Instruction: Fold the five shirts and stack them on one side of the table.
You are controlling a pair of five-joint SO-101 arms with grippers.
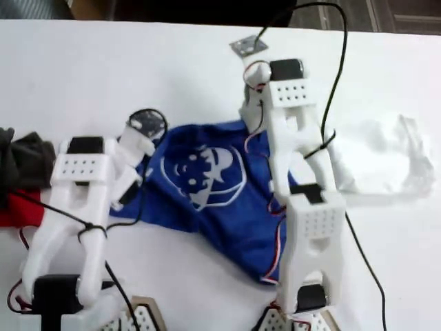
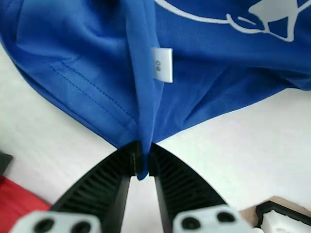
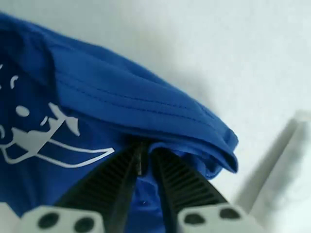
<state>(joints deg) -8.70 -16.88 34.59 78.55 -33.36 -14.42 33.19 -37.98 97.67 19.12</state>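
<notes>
A blue shirt [image 1: 207, 186] with a white round print lies spread in the middle of the white table [image 1: 83, 76]. My left gripper [image 2: 141, 162] is shut on a fold at the blue shirt's [image 2: 204, 82] left edge, next to a small white label [image 2: 163, 64]. In the high view that gripper [image 1: 134, 183] sits at the shirt's left side. My right gripper [image 3: 146, 162] is shut on a hemmed edge of the blue shirt [image 3: 97, 102]. It [image 1: 258, 114] stands at the shirt's far right corner.
A white shirt [image 1: 386, 155] lies crumpled at the right of the table. Dark grey cloth [image 1: 24, 162] and red cloth [image 1: 17, 210] are piled at the left edge. The small grey plate [image 1: 248, 46] at the back is my right wrist camera. Both arm bases stand at the front edge.
</notes>
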